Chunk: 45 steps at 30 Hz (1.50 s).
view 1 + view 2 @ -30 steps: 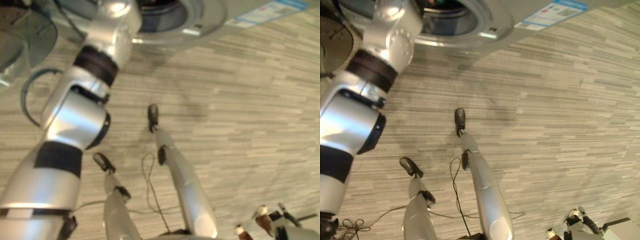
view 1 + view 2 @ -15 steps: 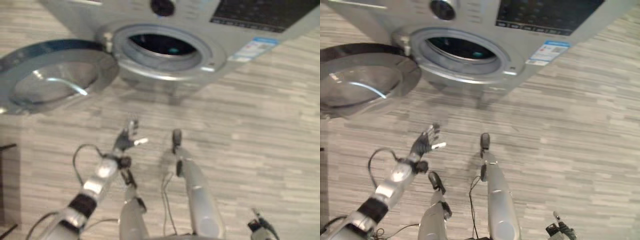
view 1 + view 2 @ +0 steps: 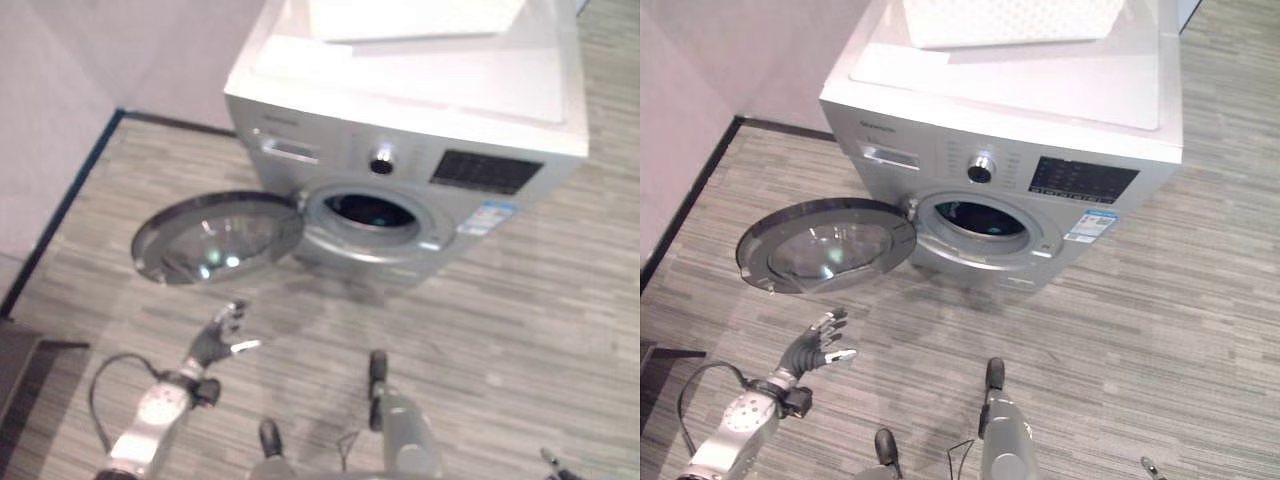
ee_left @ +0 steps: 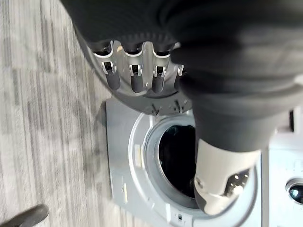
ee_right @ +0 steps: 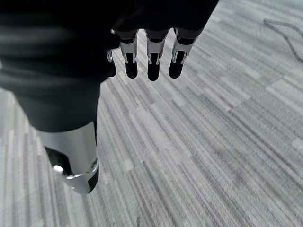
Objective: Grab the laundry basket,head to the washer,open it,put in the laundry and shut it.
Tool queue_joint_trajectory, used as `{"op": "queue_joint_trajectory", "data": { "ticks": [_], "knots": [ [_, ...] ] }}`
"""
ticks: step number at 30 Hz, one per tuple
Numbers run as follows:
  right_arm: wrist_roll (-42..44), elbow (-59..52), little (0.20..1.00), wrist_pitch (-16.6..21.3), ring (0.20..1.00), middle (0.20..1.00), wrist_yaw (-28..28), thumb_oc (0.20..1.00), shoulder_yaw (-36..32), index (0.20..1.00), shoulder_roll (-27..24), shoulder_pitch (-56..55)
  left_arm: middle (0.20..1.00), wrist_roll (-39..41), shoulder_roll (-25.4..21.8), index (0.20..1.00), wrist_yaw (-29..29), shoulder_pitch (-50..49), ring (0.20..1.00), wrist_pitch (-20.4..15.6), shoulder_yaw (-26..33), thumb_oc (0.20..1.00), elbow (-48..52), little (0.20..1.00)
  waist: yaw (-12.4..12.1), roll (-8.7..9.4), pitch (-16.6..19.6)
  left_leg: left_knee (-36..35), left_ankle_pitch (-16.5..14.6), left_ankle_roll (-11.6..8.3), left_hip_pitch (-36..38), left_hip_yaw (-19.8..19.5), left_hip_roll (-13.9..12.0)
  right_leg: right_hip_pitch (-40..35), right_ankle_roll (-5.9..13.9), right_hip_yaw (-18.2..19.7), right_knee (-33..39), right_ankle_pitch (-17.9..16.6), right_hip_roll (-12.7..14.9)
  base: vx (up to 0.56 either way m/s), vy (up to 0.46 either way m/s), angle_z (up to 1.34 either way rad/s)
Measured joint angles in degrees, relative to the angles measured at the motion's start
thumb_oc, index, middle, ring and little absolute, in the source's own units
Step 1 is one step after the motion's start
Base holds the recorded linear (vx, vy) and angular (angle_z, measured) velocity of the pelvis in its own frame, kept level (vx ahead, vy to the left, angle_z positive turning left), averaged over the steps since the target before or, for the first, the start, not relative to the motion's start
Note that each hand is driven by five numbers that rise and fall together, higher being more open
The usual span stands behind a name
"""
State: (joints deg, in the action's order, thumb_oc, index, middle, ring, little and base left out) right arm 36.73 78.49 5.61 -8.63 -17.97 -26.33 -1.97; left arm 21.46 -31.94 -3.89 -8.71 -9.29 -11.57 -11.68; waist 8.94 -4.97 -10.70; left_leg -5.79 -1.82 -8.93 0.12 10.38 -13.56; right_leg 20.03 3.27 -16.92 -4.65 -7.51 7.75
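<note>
Silver-grey and boxy, one front-loading washer (image 3: 1020, 130) stands on the striped wood-look floor (image 3: 1160, 330), its back toward a pale wall (image 3: 700, 60) with a dark skirting line. Its one round door (image 3: 825, 243) is swung fully open to the robot's left, the glass dome of the door facing up and out. The drum opening (image 3: 983, 219) is uncovered, dark inside, with a small teal-coloured patch visible within — what it is I cannot tell. Above the opening sit one round knob (image 3: 982, 167), one dark control panel (image 3: 1083, 179) and one detergent drawer (image 3: 891, 154). One label (image 3: 1087, 226) is stuck just right of the opening.

On top of the washer rests one white laundry basket (image 3: 1010, 18) with a perforated wall, cut off by the upper edge of the head views; its contents are not visible.

The left hand (image 3: 818, 345) hovers over the floor in front of the open door, well apart from it, fingers spread and relaxed, holding nothing. The right hand (image 5: 149, 49) hangs above bare floor — fingers straight, thumb apart, nothing in it.
</note>
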Motion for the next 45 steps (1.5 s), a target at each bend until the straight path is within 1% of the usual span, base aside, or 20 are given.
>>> {"op": "queue_joint_trajectory", "data": {
  "ticks": [1, 2, 3, 4, 8, 13, 15, 17, 20, 24, 25, 26, 28, 30, 33, 34, 37, 41, 43, 45],
  "knots": [
    [-0.63, 0.08, 1.0, -0.07, 1.0, 1.0, 0.21, 1.0, 0.0, 1.0, 0.1, -0.26, 1.0, -0.08, 0.0, 1.0, -0.11, -0.11, 1.0, 0.06, 0.45, 1.0, -0.03, 1.0, -0.32, 0.07, 0.5, -0.03, -0.06, 0.04, 0.16, -0.02, 0.15, -0.62, 0.27, -0.27, 0.76, -0.28, 0.35, 0.08, 0.006, 0.09],
    [-0.69, 0.81, 1.0, -0.45, 1.0, 1.0, 0.47, 1.0, -0.05, 1.0, 0.48, -0.46, 1.0, -0.09, 1.67, 1.0, -0.1, -0.38, 1.0, 0.12, 2.31, 1.0, -0.48, 1.0, -0.32, 0.2, 0.63, -0.02, -0.23, -0.08, 1.47, -0.12, 0.17, -3.01, 0.43, -0.65, 2.66, -1.18, 0.14, 0.05, 0.024, 0.07],
    [-0.71, 2.15, 1.0, -1.23, 1.0, 1.0, 1.25, 1.0, 0.02, 1.0, 0.95, -1.11, 1.0, -0.08, 2.48, 1.0, -0.04, -2.11, 1.0, 0.08, 2.99, 1.0, -0.23, 1.0, -1.05, 0.2, 2.47, -0.24, -1.06, 0.21, 3.26, -0.16, -0.01, -6.47, 1.13, -0.77, 5.63, -1.42, -0.38, 0.04, 0.024, 0.04],
    [-0.7, 2.3, 1.0, -1.55, 1.0, 1.0, 1.35, 1.0, 0.02, 1.0, 0.97, -1.42, 1.0, -0.09, 2.51, 1.0, -0.11, -3.16, 1.0, 0.07, 2.93, 1.0, -0.03, 1.0, -1.26, 0.01, 3.49, -0.28, -1.75, -0.35, 4.16, -0.31, -0.23, -7.94, 1.28, -0.92, 6.95, -1.83, -0.7, 0.03, 0.029, -0.04],
    [-0.81, 2.31, 1.0, -2.19, 1.0, 1.0, 2.44, 1.0, 0.02, 1.0, 1.48, -3.27, 1.0, -0.63, 4.16, 1.0, -0.27, -6.42, 1.0, 0.13, 3.94, 1.0, -0.1, 1.0, -2.87, 0.27, 7.76, -0.29, -2.46, -0.65, 5.99, -1.01, 0.2, -11.29, 2.04, -1.24, 9.9, -2.81, -0.49, 0.0, 0.0, 0.08],
    [-0.87, 2.41, 1.0, -2.4, 1.0, 1.0, 3.67, 1.0, 0.16, 1.0, 2.53, -3.59, 1.0, -1.45, 5.3, 1.0, 0.08, -8.62, 1.0, 0.17, 7.42, 1.0, 0.01, 1.0, -3.99, 1.18, 8.74, -0.18, -2.5, -0.61, 6.27, -1.86, 0.26, -12.02, 2.12, -1.75, 9.9, -2.86, -0.29, 0.01, -0.006, 0.06],
    [-0.91, 2.89, 1.0, -2.82, 1.0, 1.0, 4.15, 1.0, 0.26, 1.0, 3.99, -4.34, 1.0, -2.5, 7.14, 1.0, 0.48, -9.41, 1.0, 0.03, 11.98, 1.0, 1.07, 1.0, -4.36, 1.97, 9.23, -0.17, -2.5, -0.62, 6.99, -1.63, -0.01, -12.52, 2.06, -1.6, 9.96, -2.81, -0.62, 0.01, -0.004, -0.03],
    [-1.3, 3.54, 1.0, -3.12, 1.0, 1.0, 4.31, 1.0, 0.65, 1.0, 4.87, -4.47, 1.0, -4.39, 6.77, 1.0, 1.95, -8.56, 1.0, 0.01, 13.72, 1.0, 0.79, 1.0, -4.41, 2.31, 9.55, -0.06, -2.38, -0.82, 7.26, -1.8, -0.02, -12.92, 2.05, -1.74, 9.95, -2.77, -0.72, 0.02, -0.004, 0.02],
    [-4.65, 3.27, 1.0, -3.47, 1.0, 1.0, 5.3, 1.0, 3.93, 1.0, 5.86, -4.38, 1.0, -10.95, 6.06, 1.0, 7.85, -3.37, 1.0, -0.05, 16.53, 1.0, -2.89, 1.0, -4.39, 2.44, 9.84, -0.17, -2.51, -0.65, 8.08, -1.71, 0.19, -13.62, 2.08, -1.55, 9.96, -2.78, -0.57, 0.01, -0.003, -0.01],
    [-7.72, 1.47, 1.0, -3.41, 1.0, 1.0, 5.34, 1.0, 7.88, 1.0, 5.89, -4.01, 1.0, -19.37, 2.77, 1.0, 14.24, 4.81, 1.0, 0.17, 17.2, 1.0, -10.65, 1.0, -3.55, 1.97, 10.27, -0.28, -2.51, -0.65, 8.26, -1.63, 0.13, -13.7, 2.06, -1.39, 9.96, -2.8, -0.67, 0.02, -0.003, -0.01],
    [-9.06, 0.94, 1.0, -3.37, 1.0, 1.0, 5.4, 1.0, 9.6, 1.0, 5.9, -3.55, 1.0, -23.23, 0.06, 1.0, 16.73, 8.84, 1.0, 0.77, 17.17, 1.0, -15.12, 1.0, -3.34, 1.85, 10.61, -0.3, -2.51, -0.66, 7.97, -1.54, 0.04, -13.33, 2.03, -1.34, 9.96, -2.84, -0.79, 0.03, -0.004, -0.06],
    [-9.75, 0.8, 1.0, -3.32, 1.0, 1.0, 5.42, 1.0, 9.69, 1.0, 5.82, -3.48, 1.0, -24.64, -0.93, 1.0, 18.2, 10.36, 1.0, 0.86, 17.14, 1.0, -16.62, 1.0, -2.62, 1.68, 10.87, -0.29, -2.5, -0.66, 7.98, -1.31, 0.05, -13.17, 2.02, -1.12, 9.96, -2.88, -0.87, 0.05, -0.001, -0.08],
    [-9.9, 0.83, 1.0, -3.34, 1.0, 1.0, 5.37, 1.0, 9.92, 1.0, 5.53, -3.62, 1.0, -26.74, -3.18, 1.0, 20.18, 14.3, 1.0, 1.29, 16.03, 1.0, -21.44, 1.0, -1.95, 1.31, 11.12, -0.29, -2.37, -1.01, 8.04, -1.16, 0.09, -13.08, 2.03, -0.94, 9.96, -2.87, -0.97, 0.02, 0.002, -0.05],
    [-11.42, 0.7, 1.0, -3.4, 1.0, 1.0, 5.26, 1.0, 11.79, 1.0, 5.42, -3.51, 1.0, -28.63, -6.89, 1.0, 21.54, 20.96, 1.0, 2.77, 12.53, 1.0, -29.77, 1.0, -1.94, 1.37, 11.14, -0.27, -2.39, -1.1, 7.82, -0.74, 0.06, -12.66, 2.01, -0.69, 9.97, -2.94, -1.01, 0.01, -0.002, -0.11],
    [-12.13, -1.0, 1.0, -3.25, 1.0, 1.0, 5.28, 1.0, 12.03, 1.0, 5.38, -3.83, 1.0, -30.5, -11.88, 1.0, 22.6, 26.24, 1.0, 3.87, 10.8, 1.0, -34.91, 1.0, -0.46, 1.67, 11.1, -0.06, -2.33, -1.23, 6.8, 0.09, 0.14, -11.03, 1.66, 0.12, 9.58, -3.42, -1.25, 0.0, -0.011, -0.14],
    [-12.62, -0.88, 1.0, -3.31, 1.0, 1.0, 5.22, 1.0, 12.55, 1.0, 5.14, -3.92, 1.0, -30.43, -14.09, 1.0, 22.36, 30.29, 1.0, 4.71, 8.57, 1.0, -37.84, 1.0, 0.35, 2.07, 10.95, -0.05, -2.19, -1.47, 5.95, 0.23, 0.13, -9.75, 1.22, 0.35, 9.56, -3.87, -1.38, -0.02, -0.022, -0.06],
    [-14.28, -0.72, 1.0, -3.19, 1.0, 1.0, 5.23, 1.0, 13.82, 1.0, 4.43, -3.67, 1.0, -30.31, -17.09, 1.0, 20.97, 40.1, 1.0, 5.55, 2.14, 1.0, -47.54, 1.0, 0.3, 2.97, 10.23, -0.03, -1.97, -1.86, 4.72, 0.81, -0.1, -8.5, 0.92, 0.81, 9.55, -4.24, -1.66, -0.02, -0.021, -0.09],
    [-14.27, -0.53, 1.0, -2.77, 1.0, 1.0, 5.19, 1.0, 13.83, 1.0, 3.45, -3.49, 1.0, -28.09, -17.61, 1.0, 18.15, 48.03, 1.0, 5.6, -2.52, 1.0, -51.01, 1.0, 1.34, 4.31, 8.81, -0.04, -1.71, -2.25, 3.75, 1.46, -0.37, -6.72, 0.38, 1.44, 9.54, -4.76, -2.18, -0.02, -0.017, -0.11],
    [-14.24, -0.1, 1.0, -2.71, 1.0, 1.0, 5.21, 1.0, 13.95, 1.0, 3.48, -3.5, 1.0, -26.2, -17.74, 1.0, 16.58, 55.84, 1.0, 5.71, -9.42, 1.0, -57.67, 1.0, 1.66, 5.29, 8.72, -0.04, -1.43, -2.71, 1.46, 1.44, -0.64, -4.57, 0.35, 1.5, 9.53, -4.78, -2.4, -0.02, -0.01, -0.02],
    [-14.23, 0.1, 1.0, -2.66, 1.0, 1.0, 5.17, 1.0, 13.99, 1.0, 3.42, -2.92, 1.0, -25.35, -18.46, 1.0, 15.77, 59.07, 1.0, 5.81, -10.31, 1.0, -58.09, 1.0, 2.47, 5.99, 7.97, -0.04, -1.08, -3.2, 0.2, 1.44, -0.95, -3.04, -0.32, 1.5, 9.53, -5.3, -2.69, 0.0, 0.0, 0.0]
  ]
}}
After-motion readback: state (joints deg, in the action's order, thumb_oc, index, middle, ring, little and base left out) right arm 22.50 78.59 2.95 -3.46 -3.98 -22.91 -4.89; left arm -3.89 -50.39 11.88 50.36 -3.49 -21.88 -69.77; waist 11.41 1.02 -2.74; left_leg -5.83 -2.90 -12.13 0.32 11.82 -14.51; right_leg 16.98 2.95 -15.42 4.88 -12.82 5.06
